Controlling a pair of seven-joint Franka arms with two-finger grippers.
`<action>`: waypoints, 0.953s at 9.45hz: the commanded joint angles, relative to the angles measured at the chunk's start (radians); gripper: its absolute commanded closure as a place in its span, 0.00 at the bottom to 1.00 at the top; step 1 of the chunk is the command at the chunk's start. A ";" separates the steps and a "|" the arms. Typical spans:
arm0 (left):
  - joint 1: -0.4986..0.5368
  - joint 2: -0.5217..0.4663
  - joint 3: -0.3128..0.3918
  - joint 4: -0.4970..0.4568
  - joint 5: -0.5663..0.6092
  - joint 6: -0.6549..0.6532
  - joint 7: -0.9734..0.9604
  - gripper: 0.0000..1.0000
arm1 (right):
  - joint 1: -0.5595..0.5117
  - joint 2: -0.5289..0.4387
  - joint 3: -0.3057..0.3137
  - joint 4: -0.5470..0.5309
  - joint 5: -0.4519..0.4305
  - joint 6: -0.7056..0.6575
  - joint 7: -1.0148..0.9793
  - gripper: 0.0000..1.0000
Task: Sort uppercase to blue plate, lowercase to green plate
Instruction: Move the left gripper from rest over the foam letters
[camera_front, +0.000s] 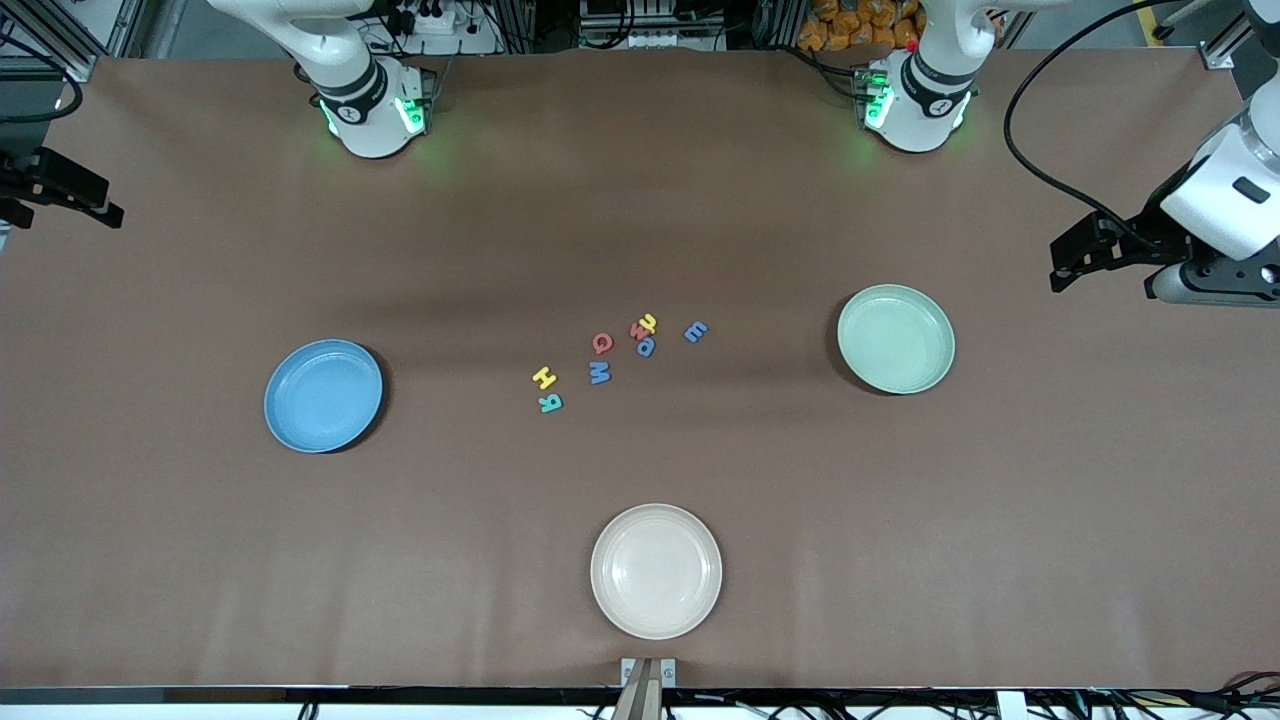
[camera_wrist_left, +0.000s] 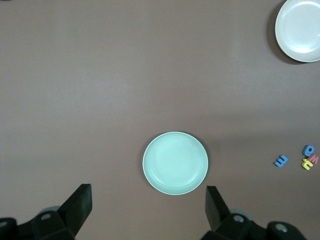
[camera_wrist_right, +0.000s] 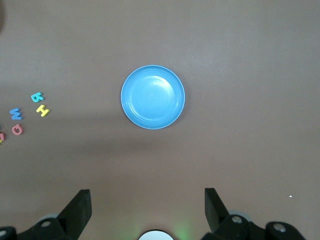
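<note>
We judge the uppercase letters (camera_front: 572, 375) mid-table light, soft foam (pinch across edges); left gripper (camera_wrist_left: 145, 207) and right gripper (camera_wrist_right: 145, 207) both wide open, empty.

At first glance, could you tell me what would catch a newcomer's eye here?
Three plates ring a small scatter of foam letters at the table's middle: the blue plate toward the right arm's end, the green plate toward the left arm's end, and a cream plate nearest the front camera.

High front camera facing robots, wrist cameras looking straight down from height, all sharing the letters (camera_front: 600, 372).
</note>
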 joint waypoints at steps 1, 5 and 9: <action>-0.009 0.003 -0.017 0.017 0.008 0.000 -0.045 0.00 | 0.001 -0.007 0.001 0.011 -0.009 -0.008 -0.002 0.00; -0.087 0.051 -0.029 0.008 0.008 0.000 -0.090 0.00 | 0.001 -0.009 0.001 0.011 -0.009 -0.008 -0.002 0.00; -0.257 0.203 -0.029 0.011 0.008 0.066 -0.182 0.00 | 0.001 -0.007 0.003 0.011 -0.009 -0.008 -0.002 0.00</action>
